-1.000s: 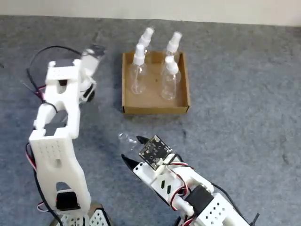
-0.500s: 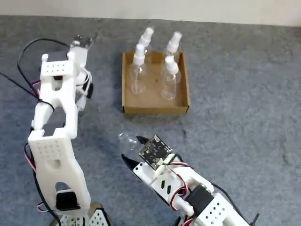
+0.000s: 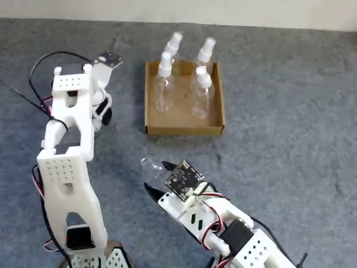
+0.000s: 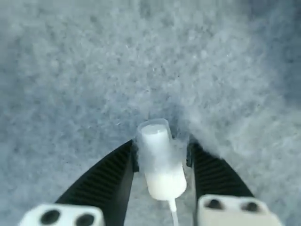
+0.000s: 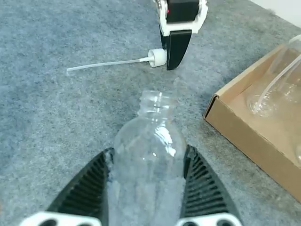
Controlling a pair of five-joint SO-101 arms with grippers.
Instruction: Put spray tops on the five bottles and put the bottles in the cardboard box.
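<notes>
Grey felt-like table covering [image 3: 279, 111] runs under the whole work area, with a pale wall strip at 12 o'clock. Seen from above, the cardboard box [image 3: 184, 130] sits just toward 12 o'clock from centre and holds four capped bottles [image 3: 163, 89], two by two, all with spray tops fitted. The fifth bottle [image 5: 148, 146] is uncapped; it lies at about 6 o'clock, well short of the box, grasped about its body by the right gripper [image 5: 148, 153], whose jaws are clenched on both flanks. Its open neck points toward 10 o'clock. The left gripper [image 4: 161, 146] stands at 10 o'clock, beside the box's 9 o'clock wall, with the last spray top [image 4: 160, 165] between its jaws. They appear part open around the cap, and the top lies flat on the covering with its dip tube stretched out. Assessment: four of five units complete; the step in hand is pickup of the final top. The next move calls for lifting it, carrying it toward 6 o'clock, and threading the tube into the open neck. The thin tube may well flex or catch the rim; alignment needs care.
</notes>
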